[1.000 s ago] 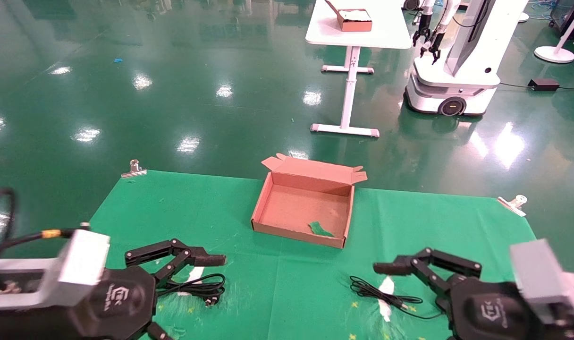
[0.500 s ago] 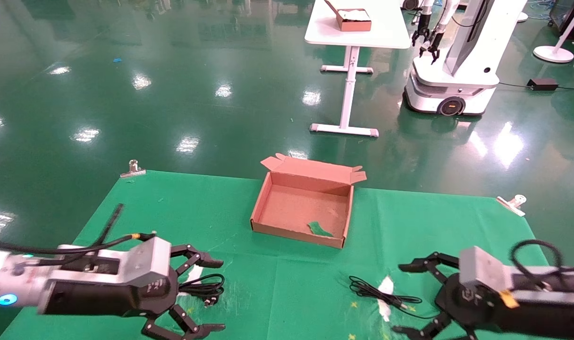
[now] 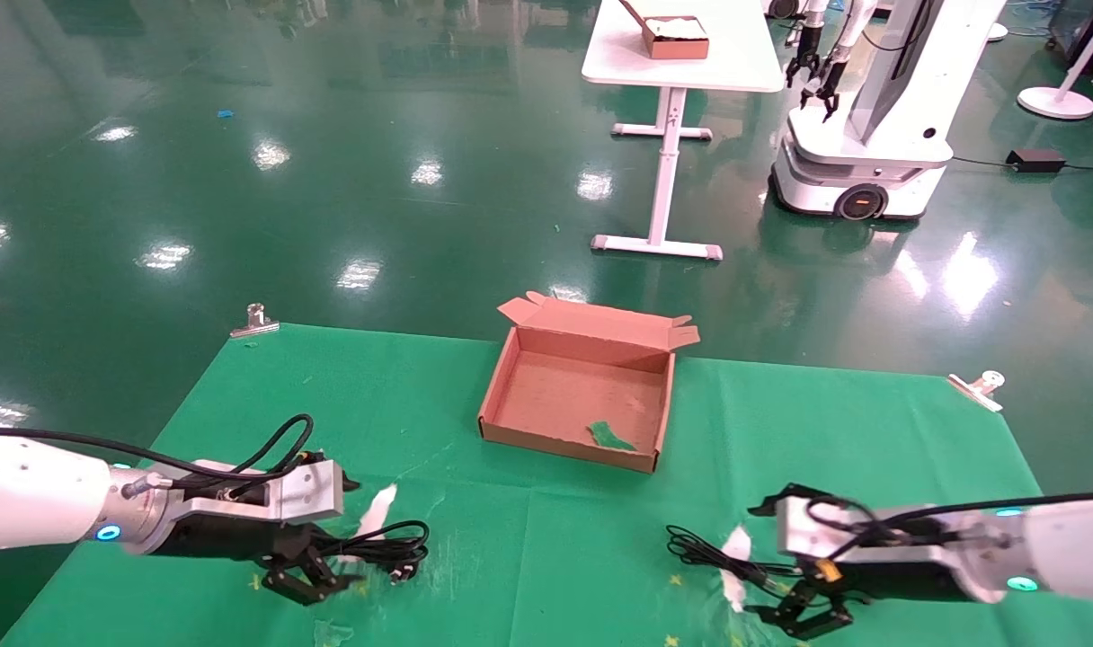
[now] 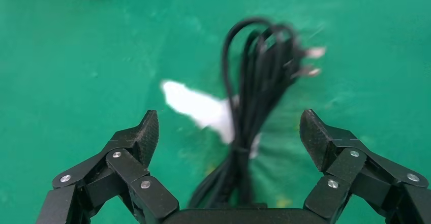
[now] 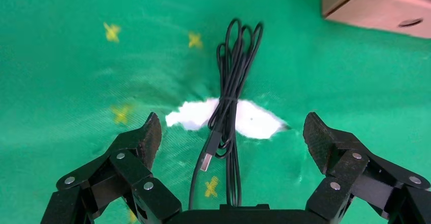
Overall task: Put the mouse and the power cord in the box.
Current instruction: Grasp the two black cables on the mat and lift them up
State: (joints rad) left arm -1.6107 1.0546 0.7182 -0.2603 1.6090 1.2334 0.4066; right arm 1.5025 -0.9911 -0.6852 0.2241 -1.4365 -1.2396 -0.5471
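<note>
The open brown box (image 3: pixel 502 395) sits mid-table. In the head view the power cord (image 3: pixel 394 546) lies bundled at the front left. My left gripper (image 3: pixel 344 544) is low over it and open. The left wrist view shows the power cord (image 4: pixel 254 107) running between the spread fingers of the left gripper (image 4: pixel 228 132), untouched. At the front right, the right gripper (image 3: pixel 767 562) is open over the mouse's thin cable (image 3: pixel 717 559). In the right wrist view the cable (image 5: pixel 231 82) and its USB plug (image 5: pixel 207 159) lie between the fingers of the right gripper (image 5: pixel 231 137). The mouse itself is hidden.
A green scrap (image 3: pixel 611 437) lies inside the box. White tears (image 3: pixel 376 508) show in the green cloth under both cables. Metal clips (image 3: pixel 255 321) hold the cloth's far corners. Beyond stand a white table (image 3: pixel 744 63) with a smaller box (image 3: pixel 677 38) and another robot (image 3: pixel 870 108).
Both arms have dropped from close to the camera down to the table. Each open gripper now straddles its cable. Neither cable has moved.
</note>
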